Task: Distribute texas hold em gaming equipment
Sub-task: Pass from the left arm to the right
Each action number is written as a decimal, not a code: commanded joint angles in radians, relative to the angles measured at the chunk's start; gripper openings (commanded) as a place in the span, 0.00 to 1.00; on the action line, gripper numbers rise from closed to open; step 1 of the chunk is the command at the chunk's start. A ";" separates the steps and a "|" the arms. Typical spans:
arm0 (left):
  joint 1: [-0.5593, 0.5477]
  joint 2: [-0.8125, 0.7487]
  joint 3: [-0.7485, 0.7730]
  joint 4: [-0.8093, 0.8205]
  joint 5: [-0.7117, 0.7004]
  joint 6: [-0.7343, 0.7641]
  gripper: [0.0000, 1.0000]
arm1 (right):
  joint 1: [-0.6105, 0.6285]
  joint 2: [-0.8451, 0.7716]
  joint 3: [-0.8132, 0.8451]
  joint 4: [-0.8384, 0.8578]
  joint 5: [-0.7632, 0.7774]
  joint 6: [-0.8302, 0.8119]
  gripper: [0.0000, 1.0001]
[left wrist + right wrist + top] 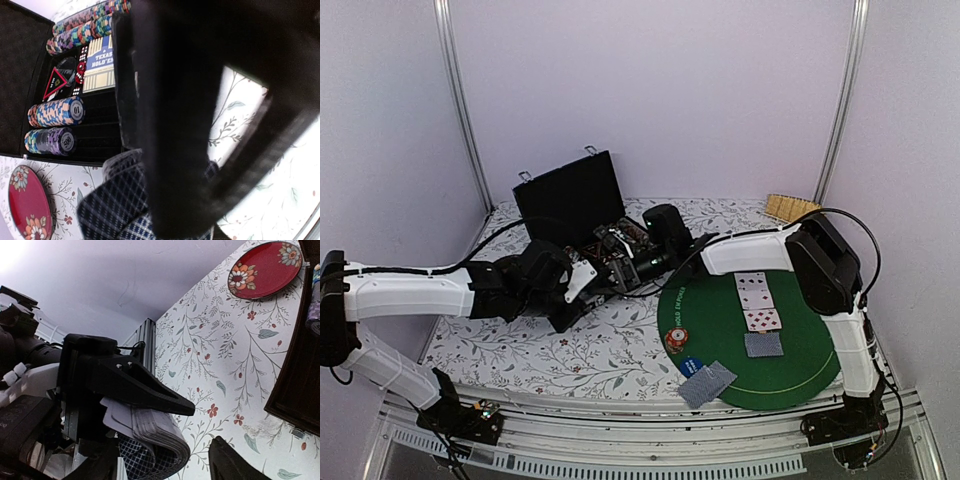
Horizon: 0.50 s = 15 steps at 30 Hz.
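Observation:
My left gripper point(582, 284) is shut on a bent deck of cards point(155, 432) with blue plaid backs. The deck also shows in the left wrist view point(112, 200), partly behind a black finger point(175, 150). My right gripper point(165, 465) is open, its fingers either side of the deck's free end without gripping it. In the top view it point(620, 268) meets the left gripper in front of the case. On the green mat point(800, 370) lie face-up cards point(752, 286), a face-down card point(763, 344), more face-down cards point(707, 383), a striped chip point(676, 340) and a blue button point(692, 365).
The open black case point(570, 200) stands at the back; its tray holds rows of chips point(57, 112). A dark-red dish point(265, 269) lies on the flowered cloth beside it. A slatted wooden item point(790, 206) sits at the back right.

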 commanded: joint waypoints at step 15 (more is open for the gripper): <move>-0.010 -0.014 0.023 0.027 0.015 0.002 0.33 | 0.058 0.187 0.176 0.155 -0.153 0.087 0.79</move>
